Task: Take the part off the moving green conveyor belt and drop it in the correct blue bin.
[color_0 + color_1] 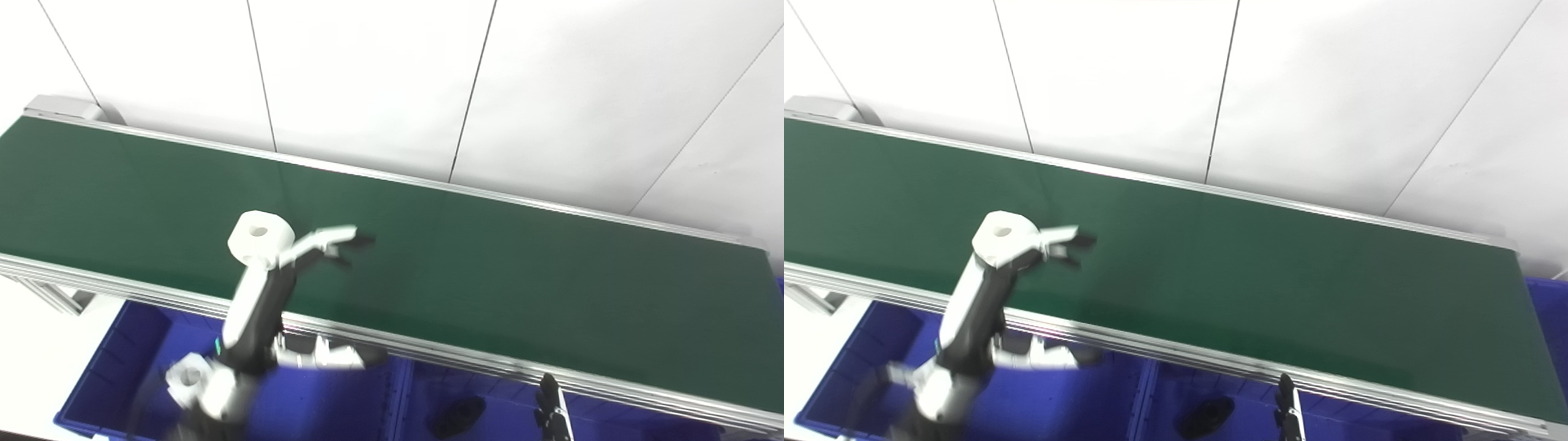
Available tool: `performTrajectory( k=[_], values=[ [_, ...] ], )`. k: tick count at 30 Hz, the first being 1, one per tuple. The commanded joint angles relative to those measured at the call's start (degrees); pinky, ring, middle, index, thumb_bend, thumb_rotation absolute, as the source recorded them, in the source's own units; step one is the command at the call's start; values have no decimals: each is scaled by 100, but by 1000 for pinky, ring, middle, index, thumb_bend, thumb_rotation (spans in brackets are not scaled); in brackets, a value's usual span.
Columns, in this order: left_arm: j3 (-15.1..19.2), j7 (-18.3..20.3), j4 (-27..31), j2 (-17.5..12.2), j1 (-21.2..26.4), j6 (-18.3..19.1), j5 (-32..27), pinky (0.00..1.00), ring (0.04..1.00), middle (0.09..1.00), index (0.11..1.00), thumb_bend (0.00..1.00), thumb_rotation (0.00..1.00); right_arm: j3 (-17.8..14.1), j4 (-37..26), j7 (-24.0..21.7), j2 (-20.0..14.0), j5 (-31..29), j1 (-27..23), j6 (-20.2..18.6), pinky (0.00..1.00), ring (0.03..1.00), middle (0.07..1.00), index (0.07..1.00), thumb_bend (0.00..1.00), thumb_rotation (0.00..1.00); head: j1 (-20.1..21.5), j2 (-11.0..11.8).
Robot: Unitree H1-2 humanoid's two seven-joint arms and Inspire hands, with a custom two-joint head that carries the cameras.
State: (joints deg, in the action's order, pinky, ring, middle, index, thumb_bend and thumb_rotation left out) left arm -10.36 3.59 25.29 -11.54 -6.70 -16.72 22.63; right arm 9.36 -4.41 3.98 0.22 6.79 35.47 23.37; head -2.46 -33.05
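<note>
A white hexagonal part with a centre hole (260, 237) shows over the near half of the green conveyor belt (490, 269), left of centre. My left hand (288, 288) reaches up over the belt's near rail. Its fingers (334, 239) stretch to the right past the part, and its thumb (324, 358) hangs far below them. The part sits at the knuckles, not between fingers and thumb; I cannot tell whether they touch. Only dark fingertips of my right hand (551, 407) show at the bottom edge.
Blue bins stand below the belt's near rail: one at the left (116, 367), one in the middle (496, 401) holding a black part (456, 416). A blurred white piece with a hole (190, 376) shows by my left wrist. A blue corner (779, 288) lies at the far right.
</note>
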Motion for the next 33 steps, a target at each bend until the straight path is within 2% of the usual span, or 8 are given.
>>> performTrajectory(
  k=[1,4,9,13,18,25,30,33],
  values=[
    [84,386,157,-229,484,321,181,603,776,844,765,998,335,6,-167,-21,38,6,28,219,1000,1000,1000,1000,678,1000,-10,-23],
    [103,759,78,-538,1073,604,667,689,837,879,803,994,307,12,-178,-35,37,-21,21,229,1000,1000,1000,1000,667,1000,16,-66],
    [3,1096,-400,-962,1860,464,1279,799,878,889,840,998,279,24,-215,-63,32,-59,41,223,1000,1000,1000,1000,660,1000,32,-76],
    [-175,1119,-1000,-1142,2348,310,1691,830,873,877,832,1000,265,29,-244,-69,22,-29,53,193,991,1000,1000,1000,654,1000,38,-94],
    [-480,1012,-1820,-1209,2785,162,2277,840,867,868,837,1000,324,47,-341,-87,25,-38,92,103,989,1000,1000,1000,654,1000,110,-129],
    [-664,1064,-2623,-1161,3062,183,2237,854,877,870,842,1000,294,74,-452,-91,49,-6,134,-10,983,996,1000,1000,651,1000,168,-236],
    [-762,1506,-3024,-1143,3117,311,1786,846,895,889,859,1000,283,97,-482,-76,80,61,156,-6,976,992,1000,1000,647,1000,240,-265],
    [-855,1607,-3119,-1165,3119,330,1830,826,887,885,859,1000,312,112,-509,-76,97,50,179,-18,980,994,1000,1000,656,1000,258,-291]
  ],
)
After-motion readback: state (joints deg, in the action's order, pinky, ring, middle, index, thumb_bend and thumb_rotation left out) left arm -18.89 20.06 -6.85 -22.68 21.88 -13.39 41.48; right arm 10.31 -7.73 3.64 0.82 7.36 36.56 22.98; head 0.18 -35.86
